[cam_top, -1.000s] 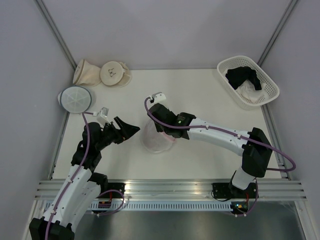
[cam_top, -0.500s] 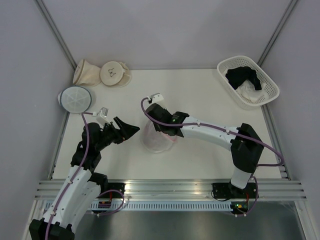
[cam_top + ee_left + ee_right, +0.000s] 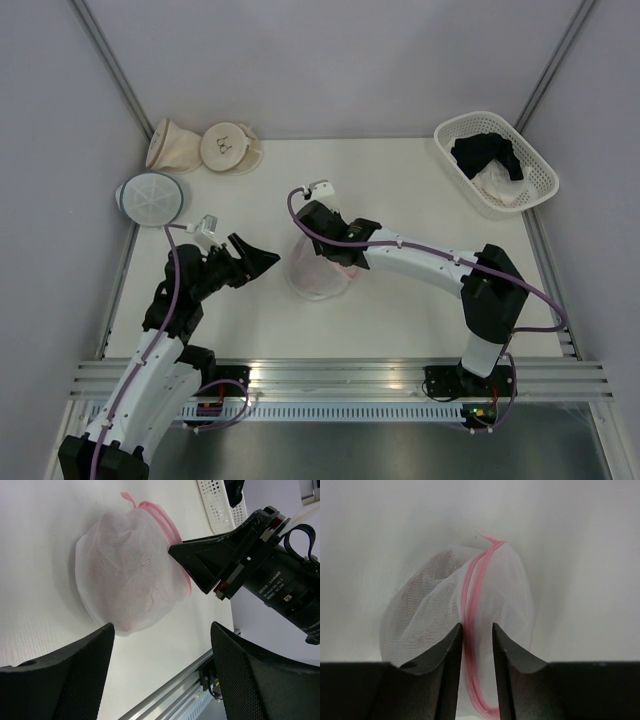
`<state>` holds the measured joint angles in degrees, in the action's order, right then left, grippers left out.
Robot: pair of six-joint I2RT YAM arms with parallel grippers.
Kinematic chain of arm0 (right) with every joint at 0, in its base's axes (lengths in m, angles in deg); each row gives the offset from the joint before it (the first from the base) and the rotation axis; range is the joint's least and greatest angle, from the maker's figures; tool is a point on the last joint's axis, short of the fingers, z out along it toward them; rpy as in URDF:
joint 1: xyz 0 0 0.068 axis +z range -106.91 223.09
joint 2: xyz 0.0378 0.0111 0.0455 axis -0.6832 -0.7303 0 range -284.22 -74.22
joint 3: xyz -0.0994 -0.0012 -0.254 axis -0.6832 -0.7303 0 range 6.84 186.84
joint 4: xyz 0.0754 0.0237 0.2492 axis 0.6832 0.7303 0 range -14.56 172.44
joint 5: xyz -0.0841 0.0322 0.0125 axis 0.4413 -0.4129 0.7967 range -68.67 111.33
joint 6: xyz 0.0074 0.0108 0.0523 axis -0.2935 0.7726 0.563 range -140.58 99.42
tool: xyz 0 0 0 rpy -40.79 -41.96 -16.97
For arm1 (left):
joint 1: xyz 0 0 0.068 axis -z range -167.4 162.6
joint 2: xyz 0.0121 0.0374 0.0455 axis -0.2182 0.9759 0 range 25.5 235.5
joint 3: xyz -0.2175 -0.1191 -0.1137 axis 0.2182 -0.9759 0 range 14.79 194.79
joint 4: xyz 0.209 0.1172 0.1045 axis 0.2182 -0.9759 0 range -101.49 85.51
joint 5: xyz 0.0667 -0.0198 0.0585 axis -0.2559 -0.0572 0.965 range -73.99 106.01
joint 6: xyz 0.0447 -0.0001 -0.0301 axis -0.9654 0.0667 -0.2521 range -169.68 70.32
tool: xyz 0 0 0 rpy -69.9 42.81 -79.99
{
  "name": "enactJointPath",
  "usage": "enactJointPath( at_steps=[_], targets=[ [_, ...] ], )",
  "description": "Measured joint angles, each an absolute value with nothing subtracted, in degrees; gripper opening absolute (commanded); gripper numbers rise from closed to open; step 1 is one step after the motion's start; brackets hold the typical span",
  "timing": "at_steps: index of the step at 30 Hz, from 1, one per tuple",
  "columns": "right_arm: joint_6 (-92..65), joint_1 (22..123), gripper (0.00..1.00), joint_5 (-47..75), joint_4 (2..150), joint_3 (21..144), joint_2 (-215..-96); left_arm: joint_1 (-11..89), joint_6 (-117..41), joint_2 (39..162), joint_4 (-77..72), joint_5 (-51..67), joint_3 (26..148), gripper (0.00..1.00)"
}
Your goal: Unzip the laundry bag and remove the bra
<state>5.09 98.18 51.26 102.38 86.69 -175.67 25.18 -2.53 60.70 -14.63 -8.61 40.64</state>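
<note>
The laundry bag (image 3: 318,280), a white mesh dome with a pink zipper rim, sits mid-table; it also shows in the left wrist view (image 3: 127,575) and the right wrist view (image 3: 427,605). My right gripper (image 3: 336,264) reaches down onto its right side. Its jaws (image 3: 477,627) are part open, with the pink rim (image 3: 470,590) and the mesh between them. My left gripper (image 3: 262,258) is open and empty just left of the bag, with its fingers wide apart (image 3: 160,672). The bra is hidden; only a faint shade shows through the mesh.
A white basket (image 3: 536,192) at the back right holds a black garment (image 3: 485,152) and a white cloth (image 3: 500,186). Two beige pouches (image 3: 175,145) (image 3: 228,147) and a grey-blue rimmed pouch (image 3: 150,198) lie at the back left. Metal rails run along the near edge.
My right arm's elbow has moved left and its wrist has shifted a little over the bag. The bag has tilted slightly. The left arm has not moved.
</note>
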Motion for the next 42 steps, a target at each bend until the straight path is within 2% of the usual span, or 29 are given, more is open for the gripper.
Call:
enactJointPath(
  at_steps=[11, 19, 42],
  targets=[
    [4.68, 96.26, 0.37, 52.29, 102.42, 86.8, -175.64, 25.18, -2.53, 61.32, -14.6, -8.77, 40.64, 0.81],
    [4.41, 94.92, 0.43, 52.33, 102.4, 86.8, -175.29, 25.18, -2.53, 61.51, -14.6, -9.6, 40.64, 0.81],
    [3.37, 92.21, 0.42, 51.06, 100.52, 86.8, -173.5, 25.18, -2.53, 61.25, -14.65, -9.62, 40.64, 0.81]
  ],
)
